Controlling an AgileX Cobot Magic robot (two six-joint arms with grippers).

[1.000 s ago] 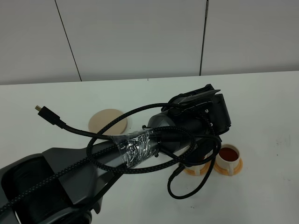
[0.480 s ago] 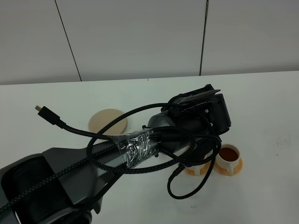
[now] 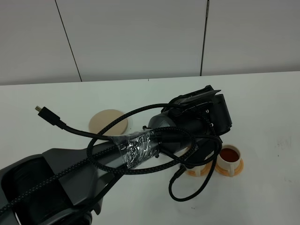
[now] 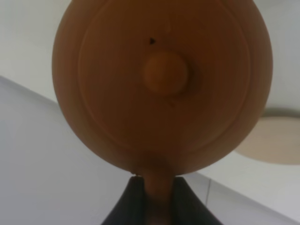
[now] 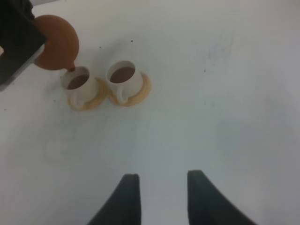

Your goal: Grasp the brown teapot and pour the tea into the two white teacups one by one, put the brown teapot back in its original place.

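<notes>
Teapot (image 5: 56,41) — clamped by its handle in the left gripper (image 4: 157,199), tipped spout-down over the nearer teacup (image 5: 77,83). The second teacup (image 5: 124,77) just beside already holds tea. Farther off lies the cream coaster (image 3: 108,121) — back toward the left arm's side. The right gripper (image 5: 159,194) hangs open, well apart.

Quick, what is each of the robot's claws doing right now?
Left gripper: shut on the brown teapot, tipped over a white teacup.
Right gripper: open, holding nothing.
</notes>
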